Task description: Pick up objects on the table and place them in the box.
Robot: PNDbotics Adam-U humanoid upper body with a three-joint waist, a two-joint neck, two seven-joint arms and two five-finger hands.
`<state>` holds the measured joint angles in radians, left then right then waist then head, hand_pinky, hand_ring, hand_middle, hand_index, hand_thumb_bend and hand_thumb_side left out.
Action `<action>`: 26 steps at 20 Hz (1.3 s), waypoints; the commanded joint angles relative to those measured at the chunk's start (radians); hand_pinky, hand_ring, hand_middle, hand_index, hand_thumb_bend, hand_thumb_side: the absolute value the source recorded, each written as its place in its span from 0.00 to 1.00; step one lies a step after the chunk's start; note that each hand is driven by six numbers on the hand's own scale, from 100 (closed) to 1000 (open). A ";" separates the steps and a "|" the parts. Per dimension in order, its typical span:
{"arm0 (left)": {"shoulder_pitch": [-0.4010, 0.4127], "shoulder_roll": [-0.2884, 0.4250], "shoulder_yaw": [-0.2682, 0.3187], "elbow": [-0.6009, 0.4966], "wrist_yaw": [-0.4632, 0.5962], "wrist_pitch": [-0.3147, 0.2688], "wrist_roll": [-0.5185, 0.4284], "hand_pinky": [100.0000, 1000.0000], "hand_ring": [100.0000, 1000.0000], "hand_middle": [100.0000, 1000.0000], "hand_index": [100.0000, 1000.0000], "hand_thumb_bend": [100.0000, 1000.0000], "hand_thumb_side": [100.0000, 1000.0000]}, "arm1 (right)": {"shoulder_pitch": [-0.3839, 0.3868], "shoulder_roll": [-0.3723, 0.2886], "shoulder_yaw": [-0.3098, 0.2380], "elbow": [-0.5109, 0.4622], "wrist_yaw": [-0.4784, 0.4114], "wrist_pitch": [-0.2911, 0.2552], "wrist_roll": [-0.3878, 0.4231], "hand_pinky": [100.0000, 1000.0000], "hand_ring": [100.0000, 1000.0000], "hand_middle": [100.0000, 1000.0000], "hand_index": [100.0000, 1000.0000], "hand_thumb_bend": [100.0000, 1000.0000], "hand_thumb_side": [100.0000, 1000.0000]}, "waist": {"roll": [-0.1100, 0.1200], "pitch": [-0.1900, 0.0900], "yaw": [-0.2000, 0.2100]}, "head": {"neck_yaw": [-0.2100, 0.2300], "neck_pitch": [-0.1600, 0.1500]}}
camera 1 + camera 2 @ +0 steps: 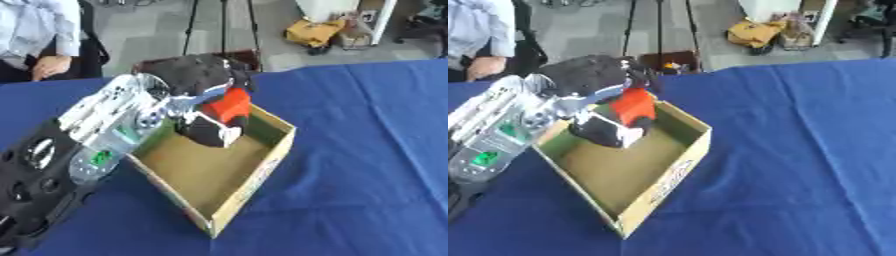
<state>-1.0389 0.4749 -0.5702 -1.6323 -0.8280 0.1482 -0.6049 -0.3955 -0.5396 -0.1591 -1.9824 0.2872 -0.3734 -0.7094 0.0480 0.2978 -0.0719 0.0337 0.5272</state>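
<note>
An open cardboard box (267,165) sits on the blue table, its green-lined walls and brown floor showing. My left hand (203,75) reaches in from the left over the box's far corner, its black fingers curled round a red block-shaped object (229,106). The red object hangs just above the box's inside, near the far wall. Below it, above the box's floor, hangs a dark part with a white patch (213,132). The right hand shows in neither view.
The blue tablecloth (367,150) stretches bare to the right of the box. My left arm (96,130), silver and black, covers the table's left side. Beyond the far edge are tripod legs, a seated person and yellow clutter on the floor.
</note>
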 commanded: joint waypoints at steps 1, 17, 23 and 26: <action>-0.005 0.004 -0.006 0.014 -0.013 -0.015 0.015 0.23 0.46 0.79 0.85 0.00 0.31 | -0.009 -0.014 -0.007 -0.018 -0.007 0.001 -0.002 0.77 0.70 0.67 0.77 0.00 0.66 | 0.013 -0.005 -0.002 | 0.003 -0.010; 0.043 -0.065 -0.022 0.235 -0.099 -0.089 0.174 0.23 0.47 0.79 0.84 0.00 0.31 | -0.008 -0.003 -0.011 -0.018 -0.012 0.003 -0.004 0.77 0.70 0.67 0.77 0.00 0.65 | 0.012 0.015 -0.017 | 0.014 -0.027; 0.049 -0.079 -0.017 0.302 -0.122 -0.112 0.213 0.23 0.48 0.81 0.85 0.00 0.31 | -0.006 0.000 -0.013 -0.018 -0.013 0.003 -0.007 0.77 0.70 0.67 0.76 0.00 0.65 | 0.013 0.020 -0.020 | 0.015 -0.027; 0.047 -0.079 -0.017 0.308 -0.135 -0.131 0.216 0.26 0.55 0.85 0.88 0.02 0.36 | -0.005 0.000 -0.013 -0.018 -0.014 0.003 -0.008 0.77 0.70 0.67 0.76 0.00 0.66 | 0.014 0.021 -0.020 | 0.016 -0.027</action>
<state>-0.9758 0.3883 -0.5992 -1.3189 -0.9537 0.0253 -0.3944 -0.3948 -0.5226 -0.1604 -1.9824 0.2783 -0.3696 -0.7140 0.0480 0.3206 -0.0908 0.0478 0.5081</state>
